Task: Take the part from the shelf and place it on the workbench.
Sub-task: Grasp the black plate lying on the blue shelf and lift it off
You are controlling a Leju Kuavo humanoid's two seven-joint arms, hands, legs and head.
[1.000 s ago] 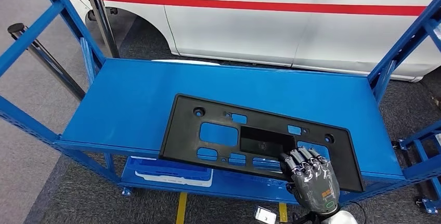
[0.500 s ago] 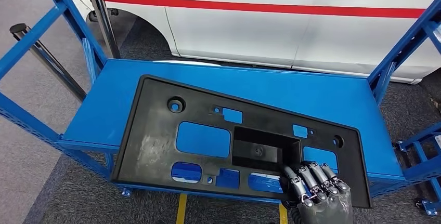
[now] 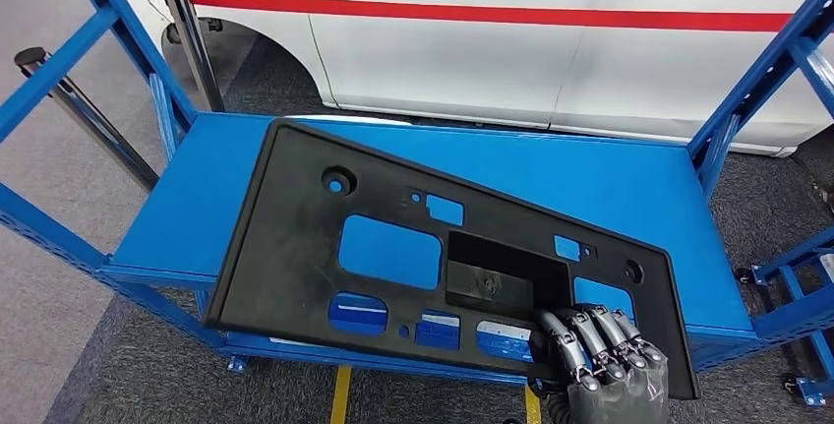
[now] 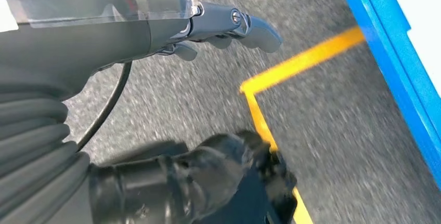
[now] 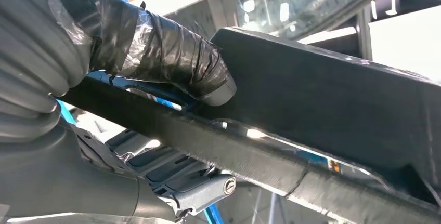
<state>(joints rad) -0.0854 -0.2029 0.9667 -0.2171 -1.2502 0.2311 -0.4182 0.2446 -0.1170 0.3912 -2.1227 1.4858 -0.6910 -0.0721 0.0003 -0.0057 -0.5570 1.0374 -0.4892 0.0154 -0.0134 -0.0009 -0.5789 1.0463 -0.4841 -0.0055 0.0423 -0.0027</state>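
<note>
Right hand (image 3: 602,360), lower right of frame, grips the near edge of the black part (image 3: 295,247), tilted over the blue shelf (image 3: 639,188); left hand (image 4: 229,24) holds nothing, fingers loosely curled.

Car workshop; blue steel shelf (image 3: 629,188); white car (image 3: 551,40) beside.

Matt black plastic part (image 3: 295,247); glossy blue painted metal shelf (image 3: 629,188); rough grey floor (image 4: 322,130).
</note>
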